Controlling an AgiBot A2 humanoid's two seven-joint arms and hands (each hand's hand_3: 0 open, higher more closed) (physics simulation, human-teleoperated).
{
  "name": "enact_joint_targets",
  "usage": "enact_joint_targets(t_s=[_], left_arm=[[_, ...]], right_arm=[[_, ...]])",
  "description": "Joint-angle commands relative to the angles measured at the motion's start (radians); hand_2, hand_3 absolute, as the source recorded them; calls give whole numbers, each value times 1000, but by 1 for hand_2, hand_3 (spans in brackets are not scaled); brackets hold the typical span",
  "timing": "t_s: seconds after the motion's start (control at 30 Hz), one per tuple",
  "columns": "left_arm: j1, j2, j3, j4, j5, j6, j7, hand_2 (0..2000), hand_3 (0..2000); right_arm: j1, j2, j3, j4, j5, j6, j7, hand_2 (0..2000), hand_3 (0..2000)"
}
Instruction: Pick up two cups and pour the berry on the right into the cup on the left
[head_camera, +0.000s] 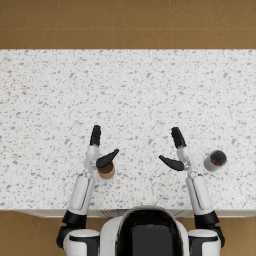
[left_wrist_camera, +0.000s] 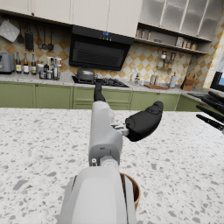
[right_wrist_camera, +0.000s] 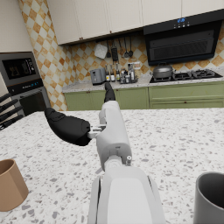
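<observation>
A brown cup (head_camera: 106, 171) stands on the speckled counter (head_camera: 128, 90) near its front edge, just right of my left wrist; the left wrist view shows only the brown cup's rim (left_wrist_camera: 134, 189) behind the forearm. A grey cup (head_camera: 215, 160) with a red berry (head_camera: 214, 162) inside stands to the right of my right hand. My left hand (head_camera: 98, 150) is open, fingers pointing away and thumb spread over the brown cup. My right hand (head_camera: 177, 150) is open too, thumb pointing left, a short gap from the grey cup (right_wrist_camera: 211, 199). Neither hand touches a cup.
The counter ends at a front edge (head_camera: 128, 211) near my body and a far edge (head_camera: 128, 49) with brown floor beyond. The wrist views show kitchen cabinets, a stove (left_wrist_camera: 94, 79) and a knife block (left_wrist_camera: 188, 83) in the background.
</observation>
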Motion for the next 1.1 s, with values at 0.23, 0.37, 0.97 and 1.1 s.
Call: enact_joint_targets(t_s=[0.23,0.37,0.97,1.1], left_arm=[[0,0,0,0,0,0,0,0,0],[0,0,0,0,0,0,0,0,0],[-228,-71,-48,-84,282,-100,-100,0,0],[-309,-97,-85,-106,364,-101,-100,0,0]], right_arm=[[0,0,0,0,0,0,0,0,0],[0,0,0,0,0,0,0,0,0],[-163,-45,-425,32,281,-99,100,0,0],[-198,-76,-545,26,340,-100,101,0,0]])
